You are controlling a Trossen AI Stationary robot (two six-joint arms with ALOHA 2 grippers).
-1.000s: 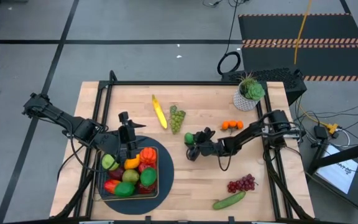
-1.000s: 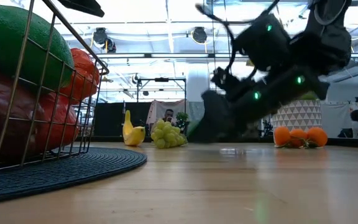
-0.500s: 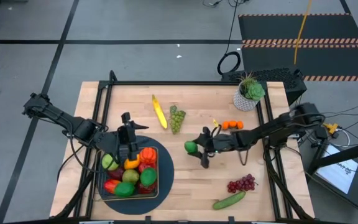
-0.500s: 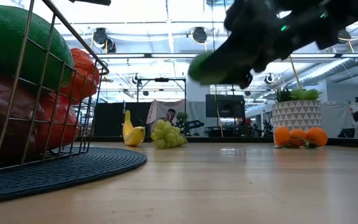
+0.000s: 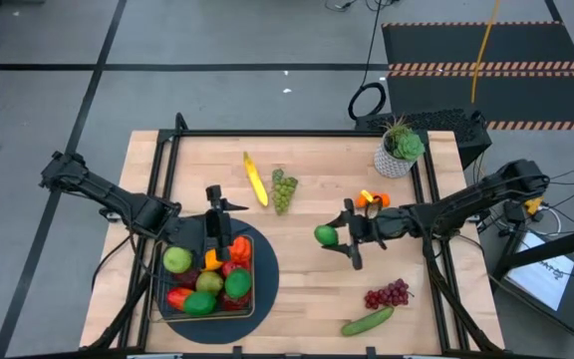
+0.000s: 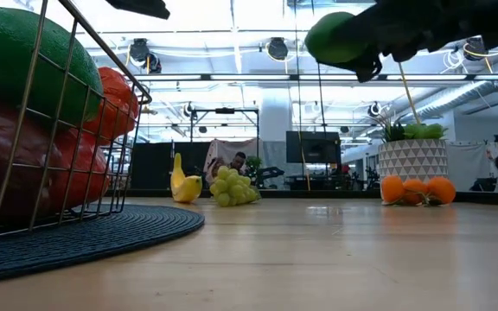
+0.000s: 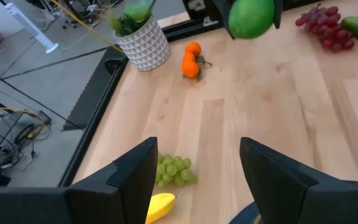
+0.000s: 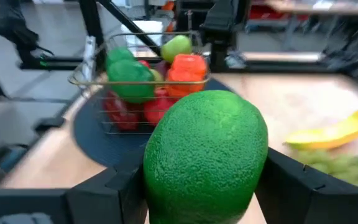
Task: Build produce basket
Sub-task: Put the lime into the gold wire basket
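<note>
The wire basket (image 5: 164, 295) stands on a round dark mat (image 5: 264, 267) at the near left and holds several fruits and peppers. My left gripper (image 5: 217, 213) hovers open over the basket's far edge with nothing between its fingers (image 7: 135, 180). In mid table, well above the wood, my right gripper (image 5: 333, 237) is shut on a green lime (image 5: 324, 235). The low view shows the lime (image 6: 335, 36) high above the table. The right wrist view looks past the lime (image 8: 205, 149) to the basket (image 8: 92, 79). My right gripper pinches the lime between its two fingers, one on each side of the fruit (image 8: 155, 171). The fingers reach in nearly level from the table's right side. The lime is lifted clear of the table.
A banana (image 5: 255, 179) and green grapes (image 5: 284, 189) lie at the far middle, and oranges (image 5: 372, 199) beside a potted plant (image 5: 400, 150) at the far right. Purple grapes (image 5: 388, 295) and a cucumber (image 5: 367, 321) lie near right. Bare wood lies between basket and lime.
My right gripper has risen from the table with the lime, now lifted clear, drawn back a little toward the right edge and levelled out. My left gripper has shifted slightly toward the right over the basket.
</note>
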